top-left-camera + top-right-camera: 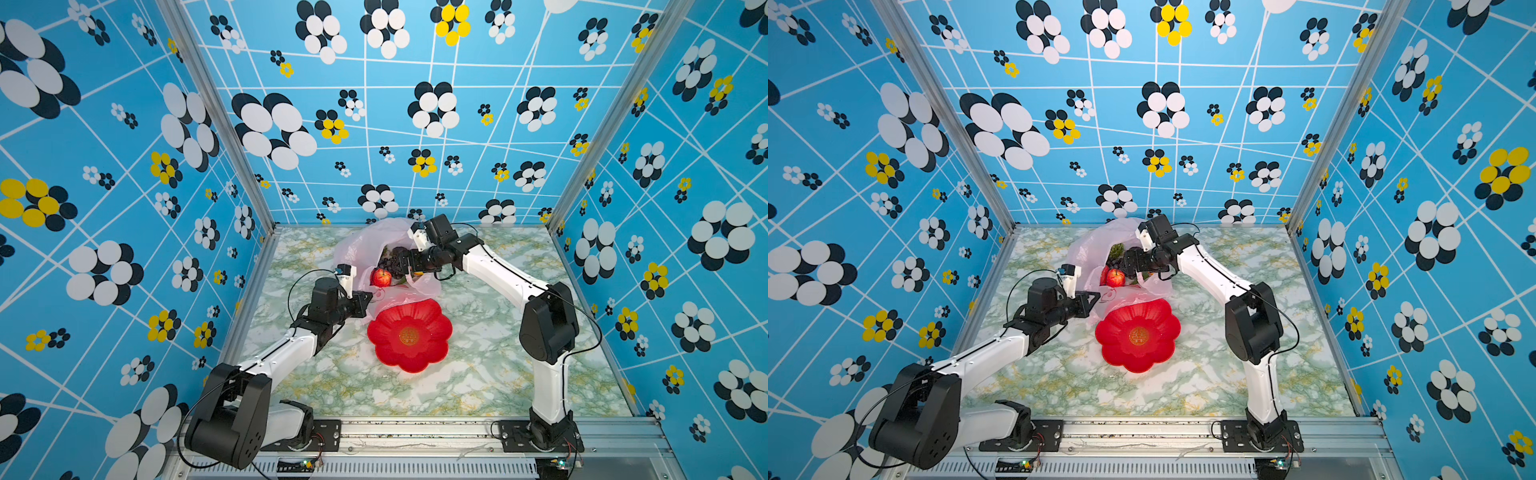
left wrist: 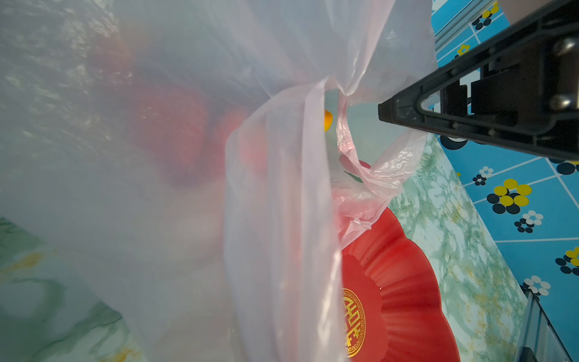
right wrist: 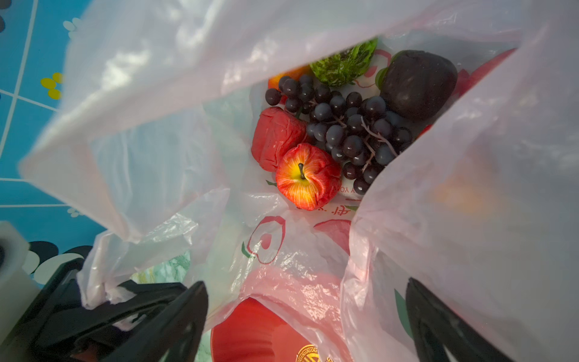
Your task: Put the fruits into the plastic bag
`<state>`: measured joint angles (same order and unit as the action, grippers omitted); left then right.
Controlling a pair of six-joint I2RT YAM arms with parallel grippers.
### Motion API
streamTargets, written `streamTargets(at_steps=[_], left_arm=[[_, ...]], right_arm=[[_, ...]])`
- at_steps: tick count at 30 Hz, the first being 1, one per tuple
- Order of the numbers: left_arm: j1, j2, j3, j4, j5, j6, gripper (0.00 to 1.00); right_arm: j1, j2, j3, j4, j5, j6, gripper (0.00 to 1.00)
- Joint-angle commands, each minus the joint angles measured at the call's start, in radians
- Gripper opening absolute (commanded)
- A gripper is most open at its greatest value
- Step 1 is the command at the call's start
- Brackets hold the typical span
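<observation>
The pale-pink plastic bag [image 1: 365, 245] [image 1: 1092, 245] stands open at the back middle of the table. My left gripper [image 1: 368, 300] [image 1: 1096, 297] is shut on the bag's near edge; in the right wrist view the film bunches in the left gripper [image 3: 103, 301]. My right gripper [image 1: 399, 262] [image 1: 1129, 264] [image 3: 305, 291] hovers open over the bag's mouth, holding nothing. Inside lie a red apple [image 3: 308, 177] [image 1: 381, 277], a second red fruit [image 3: 275, 138], the grape bunch [image 3: 347, 131], a dark brown fruit [image 3: 418, 83], a bumpy green fruit [image 3: 344, 65] and a sliver of orange mango [image 3: 288, 76]. Bag film [image 2: 275, 219] hides my left jaws in the left wrist view.
The red flower-shaped plate [image 1: 409, 340] [image 1: 1138, 336] [image 2: 407, 282] lies in front of the bag with no fruit on it; the bag's lower edge drapes over its rim. Blue patterned walls close in the marble-patterned table [image 1: 478, 374] on three sides.
</observation>
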<state>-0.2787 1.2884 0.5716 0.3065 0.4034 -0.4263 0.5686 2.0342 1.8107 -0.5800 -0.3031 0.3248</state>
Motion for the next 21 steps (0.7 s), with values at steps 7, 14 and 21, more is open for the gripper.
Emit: streamTargets(at_steps=[7,14,21], left_arm=[[0.005,-0.014,0.008,-0.001,-0.008,-0.002,0.00],[0.005,-0.025,-0.001,0.008,-0.010,-0.004,0.00],[0.005,-0.023,0.002,0.005,-0.009,-0.004,0.00]], right_arm=[[0.010,0.036,0.030,-0.059,0.001,-0.030,1.00],[0.020,0.080,0.048,-0.049,-0.041,-0.007,1.00],[0.034,0.129,0.082,-0.032,-0.118,0.037,0.99]])
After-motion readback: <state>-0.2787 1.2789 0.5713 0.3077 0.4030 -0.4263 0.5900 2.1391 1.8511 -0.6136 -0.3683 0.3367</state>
